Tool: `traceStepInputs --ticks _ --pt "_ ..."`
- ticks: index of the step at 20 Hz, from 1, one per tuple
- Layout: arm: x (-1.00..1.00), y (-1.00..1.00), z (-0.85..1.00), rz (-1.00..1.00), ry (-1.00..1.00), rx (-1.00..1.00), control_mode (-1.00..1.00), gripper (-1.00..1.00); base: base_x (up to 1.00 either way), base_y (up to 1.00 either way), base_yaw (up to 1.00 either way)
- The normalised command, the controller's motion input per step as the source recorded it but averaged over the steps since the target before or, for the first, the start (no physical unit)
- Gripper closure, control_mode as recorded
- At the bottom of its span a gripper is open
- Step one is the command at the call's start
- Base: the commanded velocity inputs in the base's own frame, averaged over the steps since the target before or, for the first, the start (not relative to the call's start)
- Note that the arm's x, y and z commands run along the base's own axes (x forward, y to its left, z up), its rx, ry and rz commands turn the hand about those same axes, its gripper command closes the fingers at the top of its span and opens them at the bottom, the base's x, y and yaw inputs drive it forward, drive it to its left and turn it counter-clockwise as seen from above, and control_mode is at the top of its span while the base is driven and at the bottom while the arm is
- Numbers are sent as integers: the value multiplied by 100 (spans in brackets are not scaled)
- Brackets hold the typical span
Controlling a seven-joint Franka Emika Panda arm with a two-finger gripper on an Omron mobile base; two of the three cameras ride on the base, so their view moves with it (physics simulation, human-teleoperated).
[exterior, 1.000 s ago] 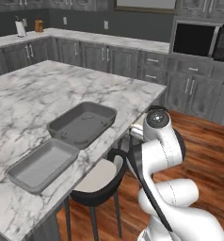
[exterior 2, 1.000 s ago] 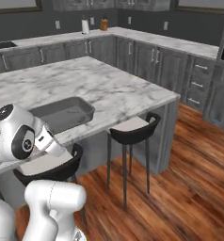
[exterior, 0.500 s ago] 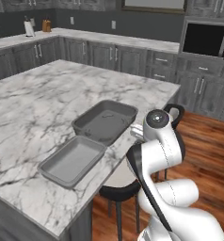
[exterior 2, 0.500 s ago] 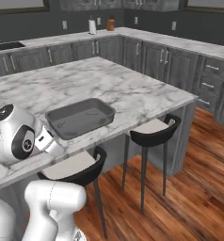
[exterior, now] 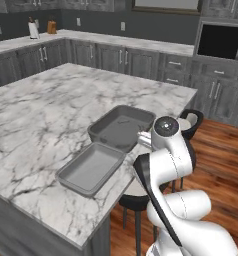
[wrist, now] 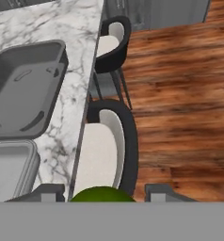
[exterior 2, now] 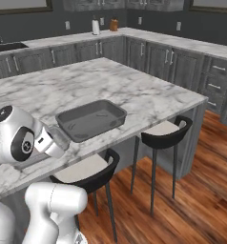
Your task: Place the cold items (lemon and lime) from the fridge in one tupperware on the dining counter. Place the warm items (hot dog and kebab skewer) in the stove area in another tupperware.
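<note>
**Lime held between the fingers, above the stool at the counter edge**

In the hand view the gripper (wrist: 102, 193) holds a green lime (wrist: 102, 194) between its two dark fingertips (wrist: 50, 192). Directly beyond it stands a black stool (wrist: 115, 141) with a pale seat, and a second stool (wrist: 113, 42) farther along. On the marble dining counter (exterior: 46, 115) lie two grey tupperware containers: the darker tupperware (exterior: 122, 126) and the lighter tupperware (exterior: 91, 167), touching end to end near the counter edge

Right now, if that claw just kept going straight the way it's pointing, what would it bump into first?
Probably the nearer stool: its pale seat lies straight ahead of the gripper, which holds a green fruit, likely the lime. The marble counter sits just beside that line, though depth is unclear.
</note>
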Motion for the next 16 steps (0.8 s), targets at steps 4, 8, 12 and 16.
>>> traceStepInputs --ticks 4,8,12,16 --pt "1 22 9 7 5 0 -100 100 0 0 0" --pt "18 54 0 18 12 1 -100 100 0 0 0" --pt "28 62 0 22 3 6 -100 100 0 0 0" --pt "59 47 -19 17 0 10 -100 100 0 0 0"
